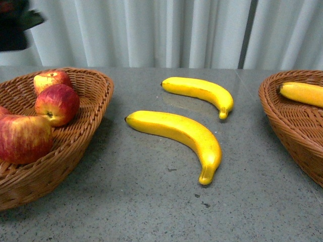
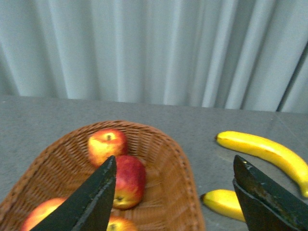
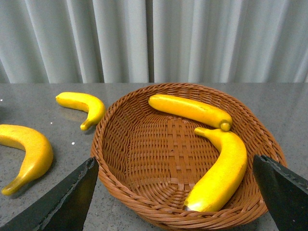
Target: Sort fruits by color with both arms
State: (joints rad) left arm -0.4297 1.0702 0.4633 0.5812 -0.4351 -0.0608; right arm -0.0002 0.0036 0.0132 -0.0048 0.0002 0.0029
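Sorting incomplete: near banana [image 1: 176,136] and far banana [image 1: 202,92] lie on the table [image 1: 151,201] between left basket [image 1: 96,101], holding the apples [image 1: 57,103], and right basket [image 1: 272,111]. Left gripper [image 2: 174,163] and right gripper [image 3: 174,161] hang empty, jaws apart. Recommendation: grasp each banana midway, across its curve.

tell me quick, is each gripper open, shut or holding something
Left gripper: open, jaws wide apart, holding nothing.
Right gripper: open, jaws wide apart, holding nothing.
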